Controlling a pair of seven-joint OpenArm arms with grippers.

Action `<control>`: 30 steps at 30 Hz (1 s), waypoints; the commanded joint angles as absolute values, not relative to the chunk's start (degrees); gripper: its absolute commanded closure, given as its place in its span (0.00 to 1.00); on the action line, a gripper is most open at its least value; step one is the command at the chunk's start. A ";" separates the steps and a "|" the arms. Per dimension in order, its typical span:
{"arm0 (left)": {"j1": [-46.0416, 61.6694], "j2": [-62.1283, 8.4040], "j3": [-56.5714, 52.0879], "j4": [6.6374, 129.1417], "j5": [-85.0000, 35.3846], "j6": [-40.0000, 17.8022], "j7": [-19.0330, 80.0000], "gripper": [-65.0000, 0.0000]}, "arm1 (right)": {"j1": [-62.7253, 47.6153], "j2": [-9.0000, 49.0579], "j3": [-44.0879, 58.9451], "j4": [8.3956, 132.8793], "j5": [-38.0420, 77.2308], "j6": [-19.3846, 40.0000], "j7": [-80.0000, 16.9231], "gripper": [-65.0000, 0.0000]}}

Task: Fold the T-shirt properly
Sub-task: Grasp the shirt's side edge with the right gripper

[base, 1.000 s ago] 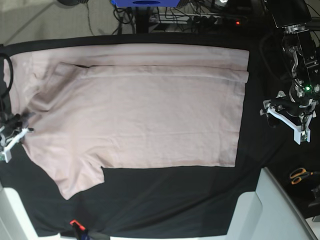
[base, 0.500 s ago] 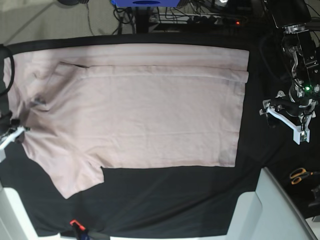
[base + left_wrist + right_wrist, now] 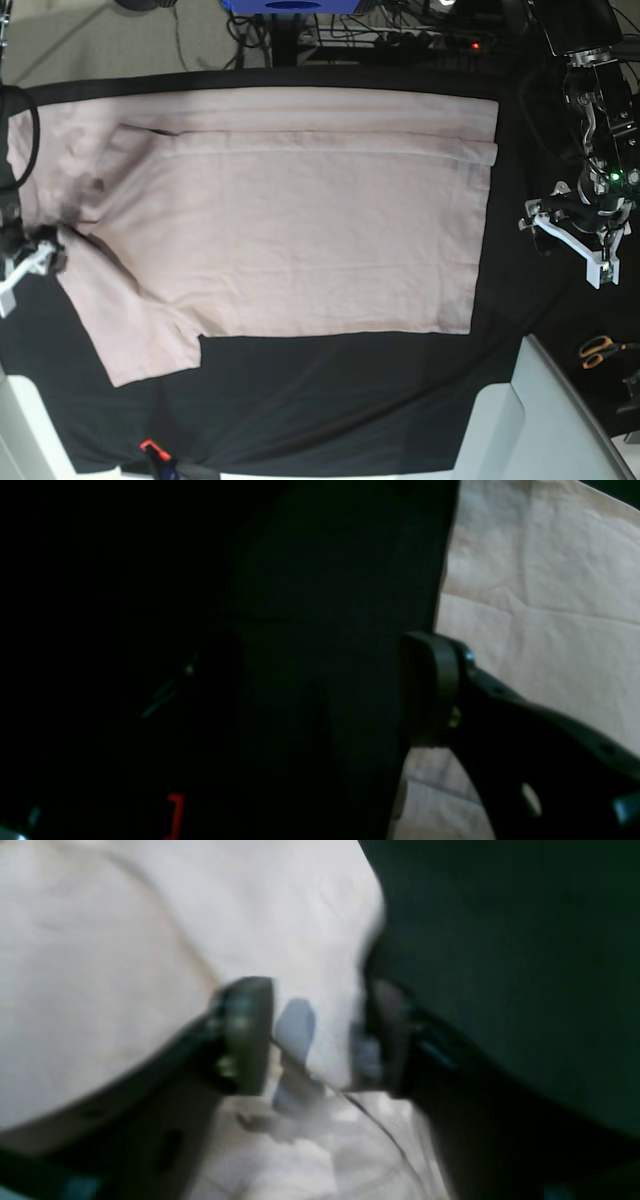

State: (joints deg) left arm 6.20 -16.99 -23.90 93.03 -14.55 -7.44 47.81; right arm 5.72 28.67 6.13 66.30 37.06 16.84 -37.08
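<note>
Across the black table cloth [image 3: 330, 400] lies one pale pink T-shirt [image 3: 290, 240], spread flat and covering most of the surface, its long top edge folded over into a narrow band. One short sleeve [image 3: 140, 345] juts toward the near edge at the base view's left. Two grippers are in view. Right gripper [image 3: 25, 265] sits at the shirt's left margin by the collar end; in its wrist view the two jaws stand apart with pale cloth [image 3: 320, 990] between them, though that picture is too blurred to tell whether either jaw touches the fabric. Left gripper [image 3: 580, 245] hovers over bare black cloth just beside the shirt's hem; its wrist view shows one dark finger [image 3: 430, 690] clearly, the other lost in shadow, the jaws wide with nothing between them. One pair of orange-handled scissors [image 3: 600, 350] lies off to the side.
</note>
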 commanded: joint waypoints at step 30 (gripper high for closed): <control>6.11 -16.84 -24.66 94.02 -14.37 -7.16 46.73 0.28 | 33.19 20.09 6.73 21.41 4.70 19.56 -17.80 0.62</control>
